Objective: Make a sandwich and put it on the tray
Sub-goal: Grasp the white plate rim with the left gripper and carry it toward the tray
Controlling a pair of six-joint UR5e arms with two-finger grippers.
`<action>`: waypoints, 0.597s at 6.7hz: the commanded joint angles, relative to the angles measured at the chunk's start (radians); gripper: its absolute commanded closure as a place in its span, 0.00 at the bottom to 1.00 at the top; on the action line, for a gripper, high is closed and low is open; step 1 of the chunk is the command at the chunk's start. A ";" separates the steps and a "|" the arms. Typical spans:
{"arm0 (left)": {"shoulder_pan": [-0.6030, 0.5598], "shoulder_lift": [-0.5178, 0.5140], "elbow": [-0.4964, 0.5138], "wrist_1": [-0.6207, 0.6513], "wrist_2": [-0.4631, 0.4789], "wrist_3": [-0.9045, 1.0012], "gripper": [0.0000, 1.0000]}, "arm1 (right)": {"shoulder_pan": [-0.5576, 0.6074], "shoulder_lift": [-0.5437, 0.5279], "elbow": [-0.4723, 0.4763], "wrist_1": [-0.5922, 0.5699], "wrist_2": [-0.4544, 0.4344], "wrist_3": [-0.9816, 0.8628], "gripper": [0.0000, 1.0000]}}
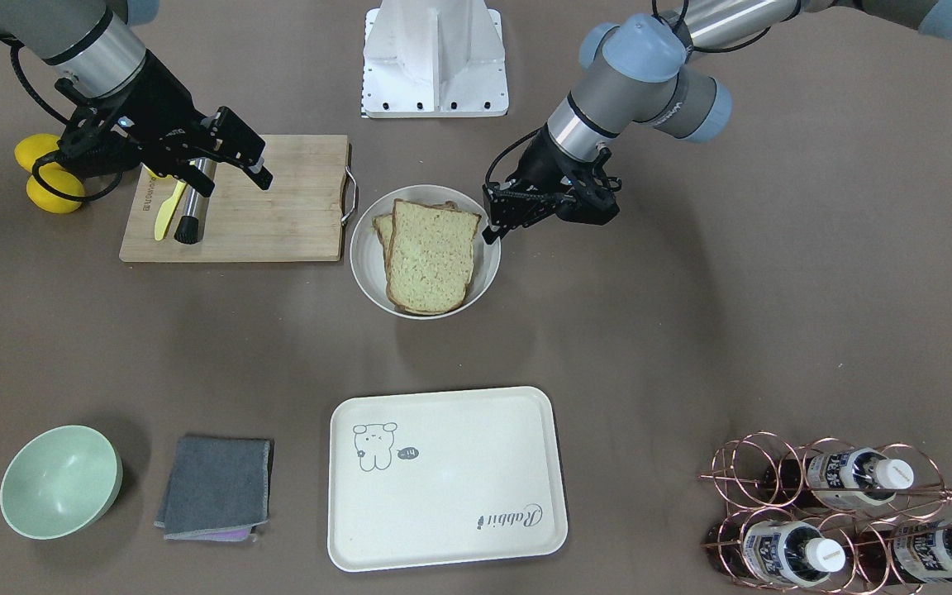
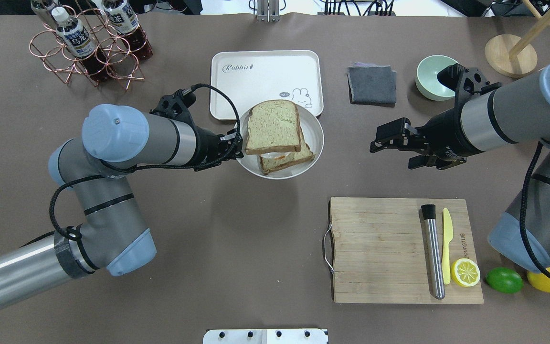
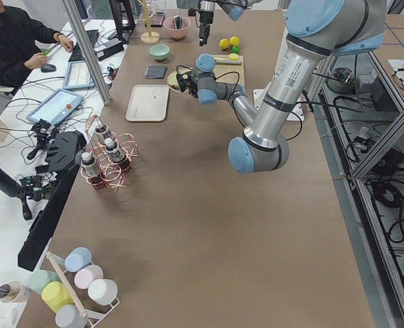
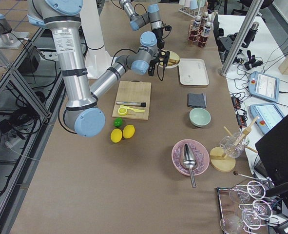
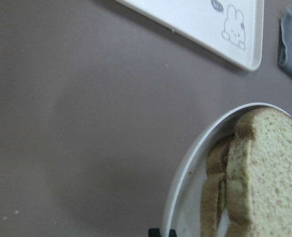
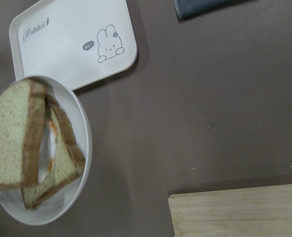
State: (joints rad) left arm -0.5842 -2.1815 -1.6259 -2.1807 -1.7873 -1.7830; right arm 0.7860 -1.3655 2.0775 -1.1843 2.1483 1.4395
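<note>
The sandwich [image 2: 275,126], two speckled bread slices with a fried egg [image 6: 49,148] between them, lies on a round white plate [image 2: 315,138]. My left gripper [image 2: 239,145] is shut on the plate's rim and holds the plate above the table, its shadow falling below it. The plate also shows in the front view [image 1: 364,264] with the sandwich [image 1: 430,256] and the left gripper [image 1: 492,223]. The cream tray [image 2: 265,76] marked "Rabbit" lies beyond, partly overlapped by the plate in the overhead view. My right gripper [image 2: 389,153] is open and empty, above the cutting board's far edge.
A wooden cutting board [image 2: 380,248] bears a steel muddler [image 2: 433,251], a yellow knife [image 2: 447,243] and a lemon half [image 2: 465,272]. A lime and two lemons lie beside it. A grey cloth [image 2: 372,84], a green bowl [image 2: 435,76] and a bottle rack [image 2: 89,45] stand at the far side.
</note>
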 commanded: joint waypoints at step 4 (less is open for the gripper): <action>-0.083 -0.250 0.493 -0.160 0.138 -0.041 1.00 | 0.001 0.003 0.001 0.000 0.001 0.012 0.00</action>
State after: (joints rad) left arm -0.6473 -2.3938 -1.2130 -2.3200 -1.6556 -1.8251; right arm 0.7869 -1.3648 2.0787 -1.1842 2.1491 1.4456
